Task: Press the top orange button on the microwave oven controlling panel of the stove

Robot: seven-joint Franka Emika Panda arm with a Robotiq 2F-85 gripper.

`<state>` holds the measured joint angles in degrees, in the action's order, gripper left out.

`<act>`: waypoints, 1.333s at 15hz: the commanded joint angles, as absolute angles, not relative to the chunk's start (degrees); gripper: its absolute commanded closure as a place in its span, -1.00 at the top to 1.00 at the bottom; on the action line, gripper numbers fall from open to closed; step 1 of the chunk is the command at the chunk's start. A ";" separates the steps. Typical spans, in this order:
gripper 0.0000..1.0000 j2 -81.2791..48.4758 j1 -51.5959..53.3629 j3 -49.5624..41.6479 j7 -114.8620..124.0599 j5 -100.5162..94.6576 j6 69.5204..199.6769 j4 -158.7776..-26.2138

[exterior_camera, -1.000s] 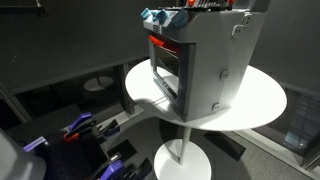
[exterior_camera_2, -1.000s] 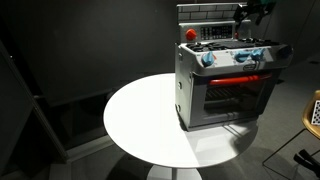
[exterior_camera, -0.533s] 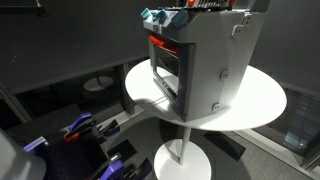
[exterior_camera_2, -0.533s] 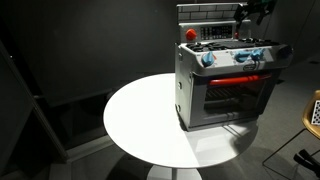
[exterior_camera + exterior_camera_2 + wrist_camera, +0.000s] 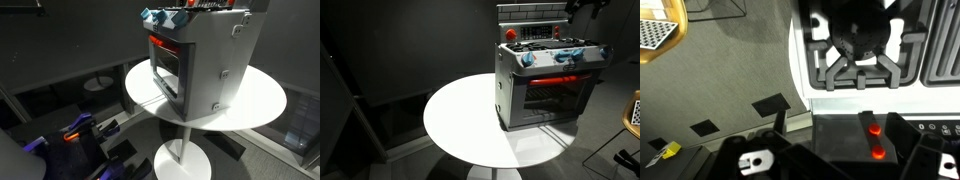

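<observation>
One grey boxy stove (image 5: 545, 85), with blue knobs and red trim on top and a dark door, stands on the round white table (image 5: 450, 125). Above the stove is seemingly the gripper (image 5: 588, 6); I cannot tell how its jaws stand.

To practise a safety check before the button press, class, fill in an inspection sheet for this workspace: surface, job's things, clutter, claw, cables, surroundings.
Surface: round white table, on a single pedestal.
Job's things: stove stands upright toward one side of the table. The wrist view shows two orange buttons beside the burner grates.
Clutter: nothing seen on the table besides the stove.
Claw: the claw hangs above the stove's rear corner at the frame's top edge. Open or shut cannot be told.
Cables: nothing seen.
Surroundings: dark room, with blue and orange items on a dark base beside the table.
</observation>
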<state>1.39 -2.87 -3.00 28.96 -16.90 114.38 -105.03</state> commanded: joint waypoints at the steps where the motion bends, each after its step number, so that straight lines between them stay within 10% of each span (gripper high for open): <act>1: 1.00 6.00 -2.75 -2.54 25.65 -14.12 107.73 -107.07; 20: 1.00 33.57 -2.37 -3.30 1.94 -7.80 100.19 -130.11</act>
